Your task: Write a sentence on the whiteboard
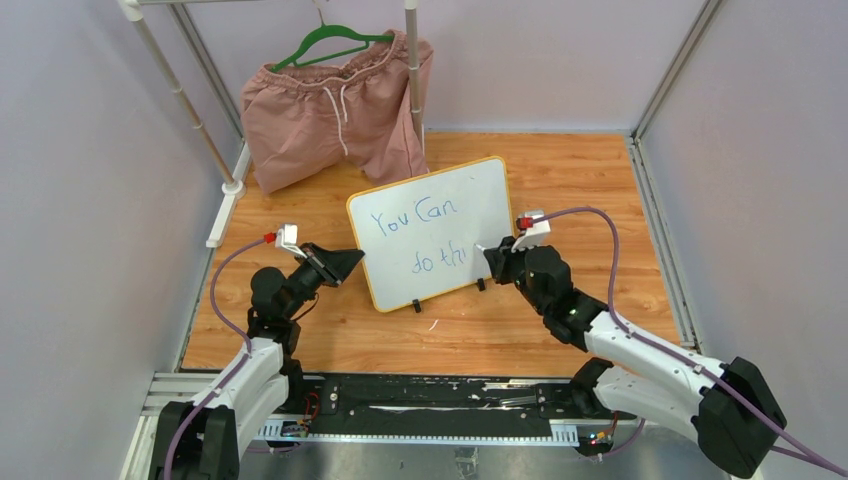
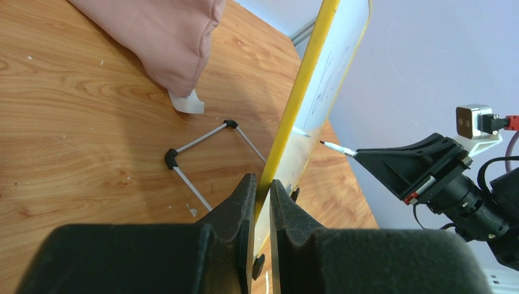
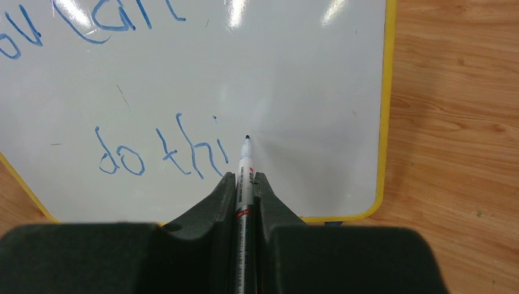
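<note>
Top external: walled wooden table (image 1: 600,180); left hand (image 2: 262,187) clamps whiteboard (image 1: 460,200), right hand (image 3: 244,177) clamps marker (image 3: 246,156).

Left arm (image 1: 250,375): rises from its base at the near-left, elbow bent, forearm reaching forward and inward
Left wrist (image 1: 272,290): turned to point right
Left gripper (image 2: 262,184): fingers pressed nearly together, clamped on the yellow frame of the whiteboard (image 2: 343,55) at its left edge
Right arm (image 1: 640,350): runs low from its base at the near-right, stretched diagonally forward and left
Right wrist (image 1: 545,275): angled leftward
Right gripper (image 3: 244,179): fingers closed tight on a marker (image 3: 246,160), barrel between them, tip sticking out ahead
Spacing: arms well apart, grippers facing each other
</note>
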